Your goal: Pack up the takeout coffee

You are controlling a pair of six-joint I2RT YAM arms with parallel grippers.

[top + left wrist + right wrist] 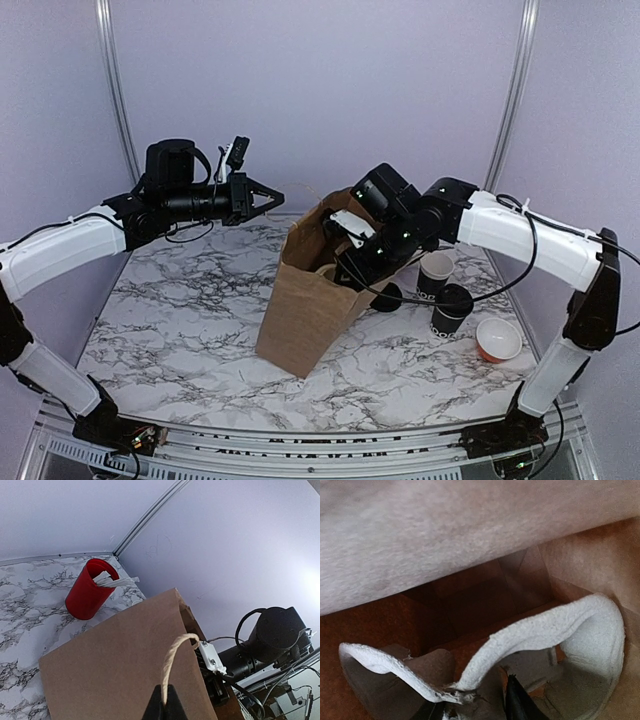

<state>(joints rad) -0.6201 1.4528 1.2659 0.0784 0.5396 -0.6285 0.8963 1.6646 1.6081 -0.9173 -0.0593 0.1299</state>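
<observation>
The takeout coffee (450,314), a small black cup with white lettering and a black lid, stands on the table right of the brown paper bag (305,310). My left gripper (275,197) is shut on the bag's string handle (172,655) and holds it up; the gripper (165,706) shows at the bottom of the left wrist view. My right gripper (345,262) reaches into the bag's mouth. Inside the bag its fingers (517,702) stand either side of the rim of a pale moulded-pulp cup carrier (555,625), gripping it.
A second black cup with a white rim (437,272) stands behind the coffee. A black round lid (388,297) lies by the bag. A small orange bowl (498,340) sits at the front right. A red tub of white sachets (90,590) stands beyond the bag.
</observation>
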